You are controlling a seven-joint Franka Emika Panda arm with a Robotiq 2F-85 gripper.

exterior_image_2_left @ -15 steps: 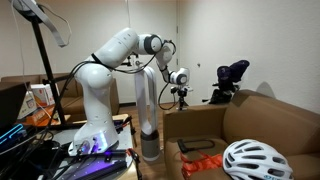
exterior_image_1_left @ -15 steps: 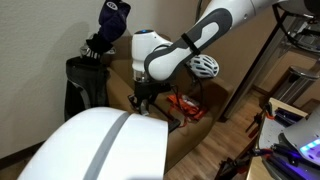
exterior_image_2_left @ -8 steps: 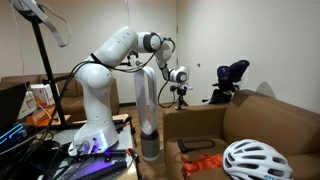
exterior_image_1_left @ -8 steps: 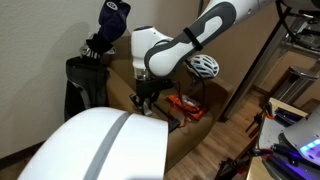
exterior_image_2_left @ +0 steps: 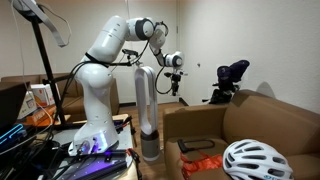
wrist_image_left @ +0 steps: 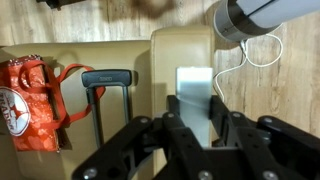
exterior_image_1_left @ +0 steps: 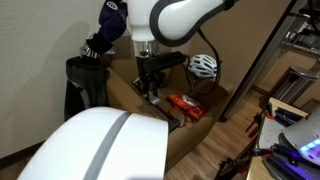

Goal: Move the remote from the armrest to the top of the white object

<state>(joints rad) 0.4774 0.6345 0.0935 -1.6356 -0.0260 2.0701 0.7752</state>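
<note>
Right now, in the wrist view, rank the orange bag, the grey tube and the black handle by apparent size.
1. orange bag, which looks slightly larger than
2. grey tube, though the frame edge crops both, so the order of these two is unsure.
3. black handle, clearly the smallest.

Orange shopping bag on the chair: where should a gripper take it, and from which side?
Likely best: pinch the orange shopping bag across its short width, near the middle, from straight above: it lies flat and elongated, and the armrest rises beside it.
</note>
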